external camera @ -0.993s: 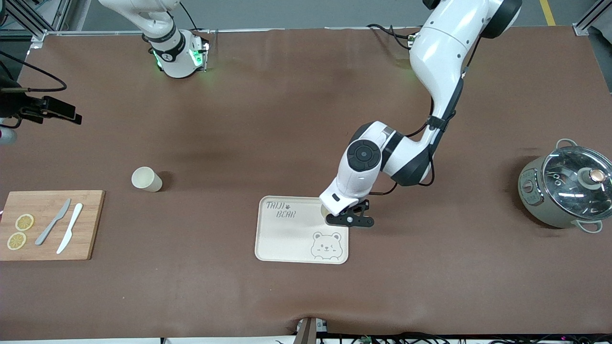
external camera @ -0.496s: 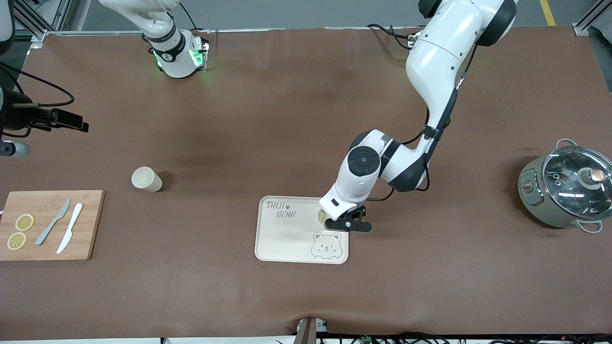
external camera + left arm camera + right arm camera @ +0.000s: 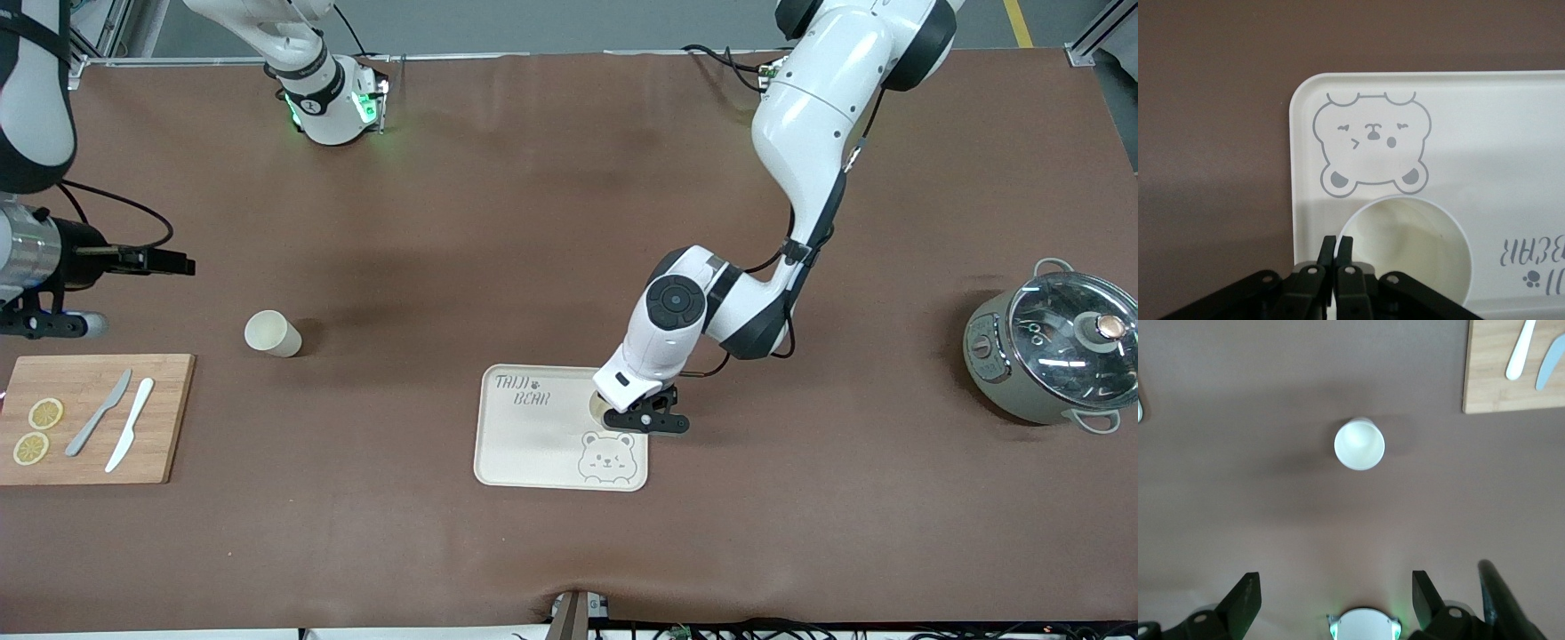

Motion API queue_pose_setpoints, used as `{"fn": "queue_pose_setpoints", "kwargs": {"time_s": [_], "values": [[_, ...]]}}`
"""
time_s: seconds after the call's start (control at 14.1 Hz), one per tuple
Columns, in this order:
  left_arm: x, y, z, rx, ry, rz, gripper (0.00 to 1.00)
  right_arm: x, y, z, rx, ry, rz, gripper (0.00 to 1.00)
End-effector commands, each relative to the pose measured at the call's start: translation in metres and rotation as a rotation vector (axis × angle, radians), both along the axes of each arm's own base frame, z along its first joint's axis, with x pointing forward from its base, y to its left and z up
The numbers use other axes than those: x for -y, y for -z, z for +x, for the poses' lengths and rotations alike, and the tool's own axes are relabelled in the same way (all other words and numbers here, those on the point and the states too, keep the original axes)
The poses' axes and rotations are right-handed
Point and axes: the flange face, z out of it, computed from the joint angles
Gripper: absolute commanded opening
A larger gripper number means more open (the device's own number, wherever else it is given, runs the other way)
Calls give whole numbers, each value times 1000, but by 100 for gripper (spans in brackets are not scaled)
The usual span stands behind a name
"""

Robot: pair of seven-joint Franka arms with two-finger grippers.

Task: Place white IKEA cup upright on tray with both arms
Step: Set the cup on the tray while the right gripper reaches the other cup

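The cream tray [image 3: 533,444] with "TAIJI BEAR" lettering and the bear drawing lies near the table's middle. My left gripper [image 3: 645,418] is shut on the rim of a white cup [image 3: 598,406], held upright at the tray's edge toward the left arm's end. In the left wrist view the fingers [image 3: 1337,248] pinch the rim of the cup [image 3: 1411,247] beside the bear, over the tray [image 3: 1511,133]. A second white cup [image 3: 271,333] stands upright on the table. My right gripper [image 3: 151,262] hovers high, open and empty; its wrist view [image 3: 1336,600] shows that cup [image 3: 1359,444] below.
A wooden cutting board [image 3: 89,418] with two knives and lemon slices lies at the right arm's end, also in the right wrist view [image 3: 1511,367]. A lidded pot [image 3: 1053,356] stands at the left arm's end.
The left gripper has shifted a little onto the tray with its cup. The right arm has swung in from the table's end toward the cup standing on the table.
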Motion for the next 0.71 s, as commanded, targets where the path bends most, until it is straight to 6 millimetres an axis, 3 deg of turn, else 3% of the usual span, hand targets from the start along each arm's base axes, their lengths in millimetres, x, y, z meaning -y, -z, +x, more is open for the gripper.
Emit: {"fn": "queue_pose_setpoints", "kwargs": {"time_s": [0.0, 0.14, 0.28, 0.5, 0.64], "values": [[5, 3, 2, 16, -22, 0, 0, -1, 19, -1, 38, 14, -6, 100], [5, 5, 2, 15, -22, 1, 0, -1, 43, 1, 73, 18, -8, 100], [6, 8, 2, 23, -20, -7, 0, -1, 55, 4, 102, 21, -10, 100], [8, 8, 2, 35, -18, -16, 0, -2, 93, 9, 149, 24, -16, 100], [8, 8, 2, 36, -19, -17, 27, 1, 105, 5, 149, 22, -26, 100]]}}
